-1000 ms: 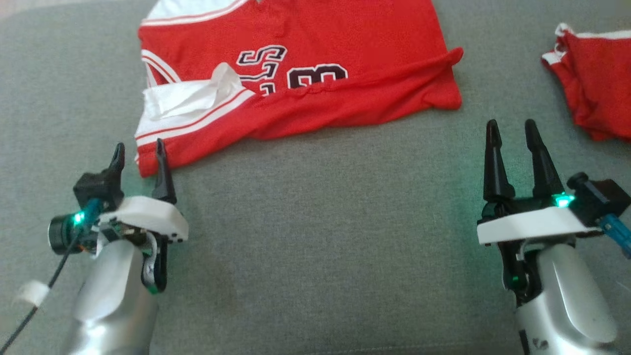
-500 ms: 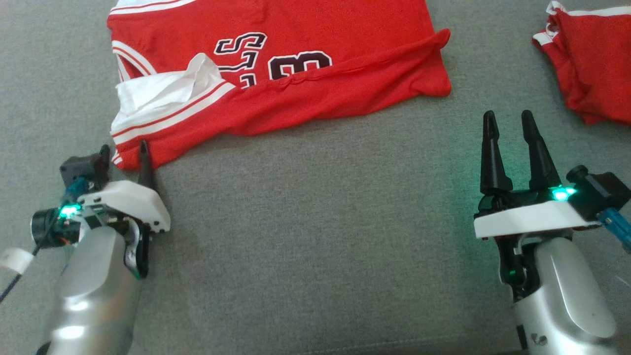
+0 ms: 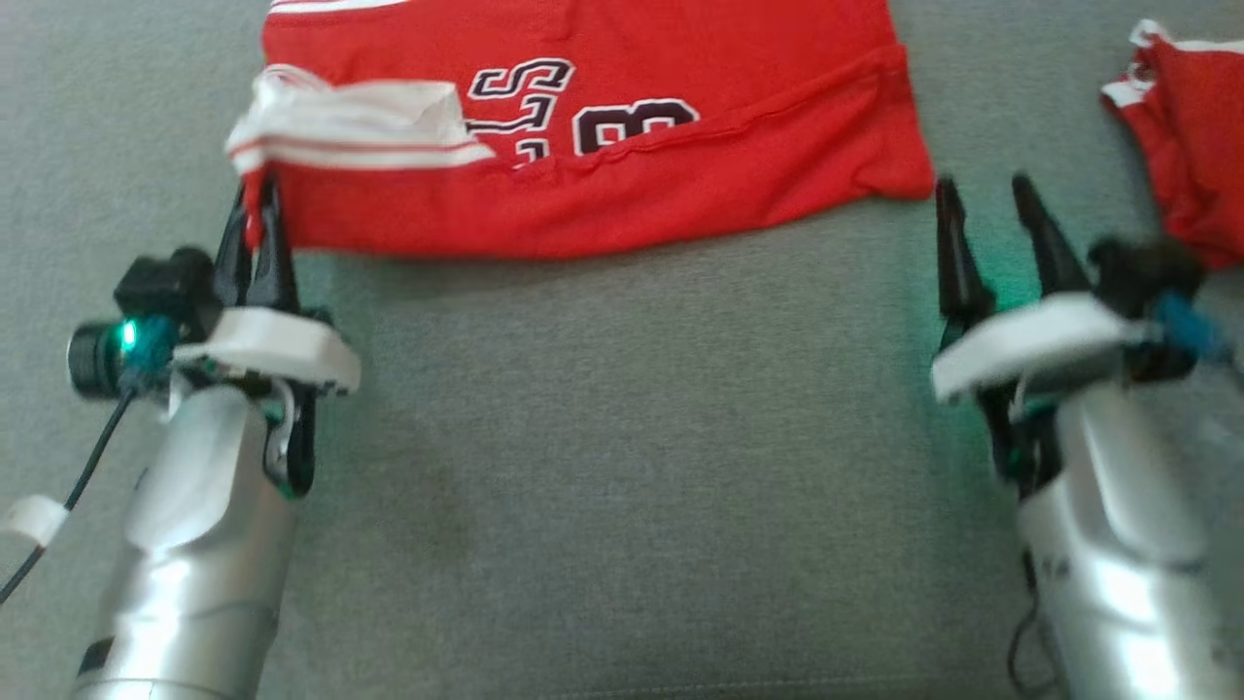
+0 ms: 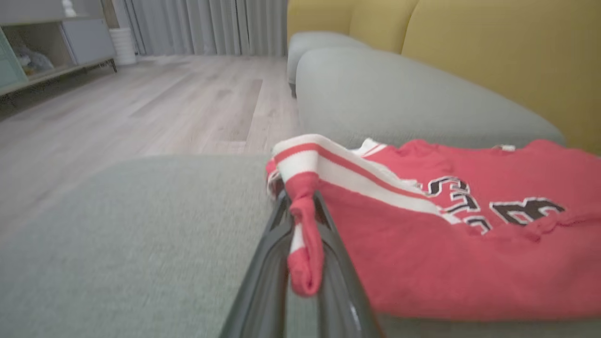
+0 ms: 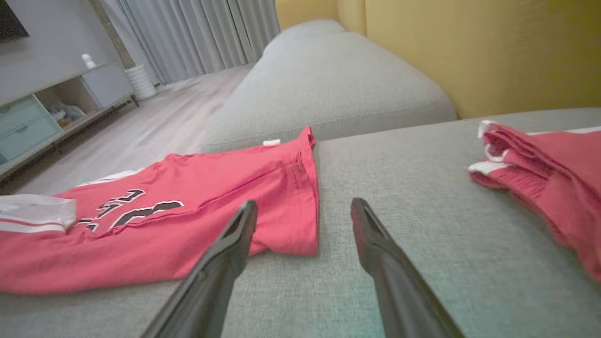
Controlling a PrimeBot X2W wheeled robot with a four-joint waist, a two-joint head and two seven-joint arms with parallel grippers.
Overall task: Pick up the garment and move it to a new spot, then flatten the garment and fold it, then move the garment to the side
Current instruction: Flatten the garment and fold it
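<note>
Left gripper (image 3: pixel 255 206) is clamped on the jersey (image 3: pixel 729 58) corner, which seems lifted; right gripper (image 3: pixel 982 194) fingers stand apart.

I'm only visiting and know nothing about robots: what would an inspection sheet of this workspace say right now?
Surface: grey sofa cushion, fabric, bare in front.
Job's things: red jersey lying mostly flat, white-striped corner raised.
Clutter: second red garment, crumpled, at the right.
Grippers: left gripper shut on the jersey's corner; right gripper open, holding nothing, beside the jersey's other end.
Cables: black cable with white tag, hanging by the left gripper.
Surroundings: yellow backrest, wood floor, grey curtains, cabinet.
</note>
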